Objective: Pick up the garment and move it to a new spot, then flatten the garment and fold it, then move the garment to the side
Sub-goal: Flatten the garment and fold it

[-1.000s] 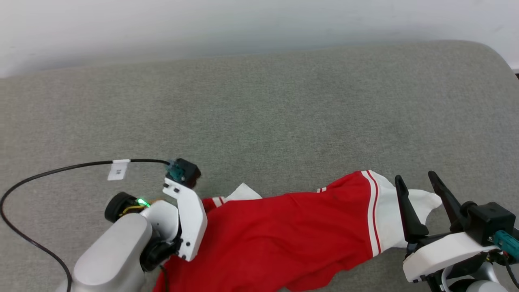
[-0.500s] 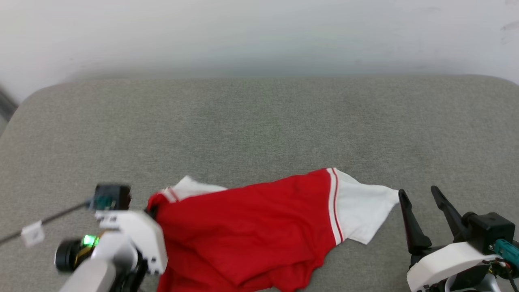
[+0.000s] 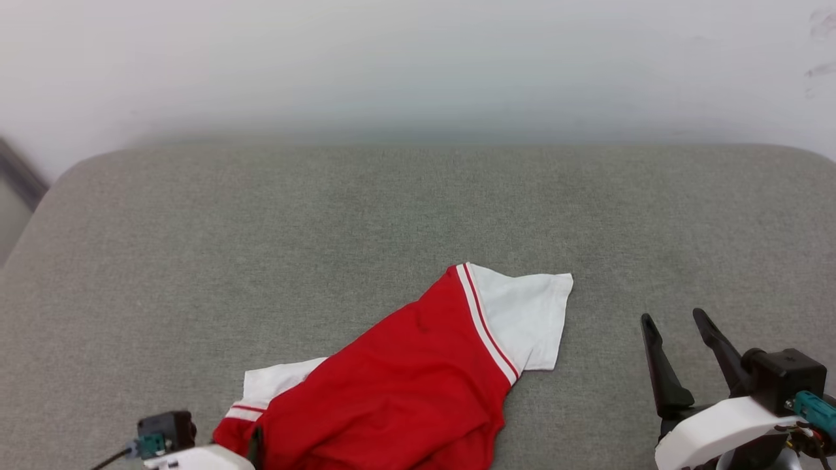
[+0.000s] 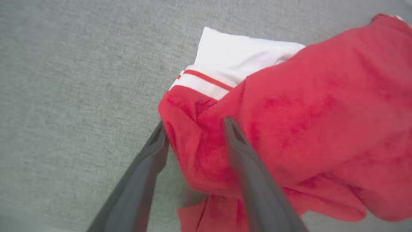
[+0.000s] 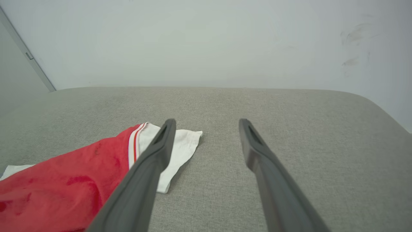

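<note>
Clipped edges, soft focus

The left wrist view is blurred: red cloth of the garment (image 4: 305, 112) lies between the parted fingers of the left gripper (image 4: 194, 124), but contact cannot be made out, and the cloth runs off the right edge. In the head view the garment's near part and the left gripper's body are cut by the bottom edge. In the right wrist view, one finger of the right gripper (image 5: 207, 120) covers part of the white sleeve (image 5: 186, 138).
</note>
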Available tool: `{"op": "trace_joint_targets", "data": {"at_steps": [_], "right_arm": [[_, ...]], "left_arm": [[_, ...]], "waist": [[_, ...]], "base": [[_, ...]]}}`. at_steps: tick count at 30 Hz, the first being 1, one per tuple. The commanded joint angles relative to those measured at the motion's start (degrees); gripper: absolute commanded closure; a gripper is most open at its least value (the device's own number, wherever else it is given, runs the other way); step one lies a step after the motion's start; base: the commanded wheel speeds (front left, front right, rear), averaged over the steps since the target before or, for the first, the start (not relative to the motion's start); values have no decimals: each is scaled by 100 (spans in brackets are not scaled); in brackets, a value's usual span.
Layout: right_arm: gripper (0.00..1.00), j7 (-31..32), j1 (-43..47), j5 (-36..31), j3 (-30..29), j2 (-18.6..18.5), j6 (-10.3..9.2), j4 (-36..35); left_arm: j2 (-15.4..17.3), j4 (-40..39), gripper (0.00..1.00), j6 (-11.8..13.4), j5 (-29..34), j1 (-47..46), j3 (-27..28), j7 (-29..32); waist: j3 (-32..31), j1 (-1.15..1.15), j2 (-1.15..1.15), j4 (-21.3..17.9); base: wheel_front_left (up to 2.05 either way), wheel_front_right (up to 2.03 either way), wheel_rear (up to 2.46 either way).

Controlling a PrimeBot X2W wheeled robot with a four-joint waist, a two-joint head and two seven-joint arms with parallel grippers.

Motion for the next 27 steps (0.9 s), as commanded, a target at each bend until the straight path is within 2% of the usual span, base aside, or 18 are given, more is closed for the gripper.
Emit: {"op": "trace_joint_targets", "data": {"at_steps": [1,5,8,14,18,23,27], "right_arm": [[0,36,90,-27,5,6,-4,-33],[0,117,131,-48,19,6,-4,-79],[0,144,168,-40,16,6,-4,-113],[0,178,160,-47,17,6,-4,-199],[0,157,31,-49,39,6,-4,-270],[0,64,-108,38,49,6,-4,-252],[0,-36,-220,98,63,6,-4,-142]], "left_arm": [[78,-55,0,30,157,-167,33,-171],[237,-214,0,-46,430,-458,-4,-363],[496,-338,0,-239,658,-823,-193,-146],[1034,-397,0,-801,851,-1675,-720,1142],[1245,-277,0,-1135,682,-2124,-976,2179],[1321,-13,0,-1279,362,-2414,-1017,2950],[1351,143,0,-1390,232,-2452,-1108,3285]], "waist": [[-84,0,0,13],[-203,0,0,-26],[-228,0,0,-62],[-82,0,0,-174],[214,0,0,-286],[631,0,0,-469],[865,0,0,-622]], "base": [[0,0,0],[0,0,0],[0,0,0],[0,0,0],[0,0,0],[0,0,0],[0,0,0]]}}
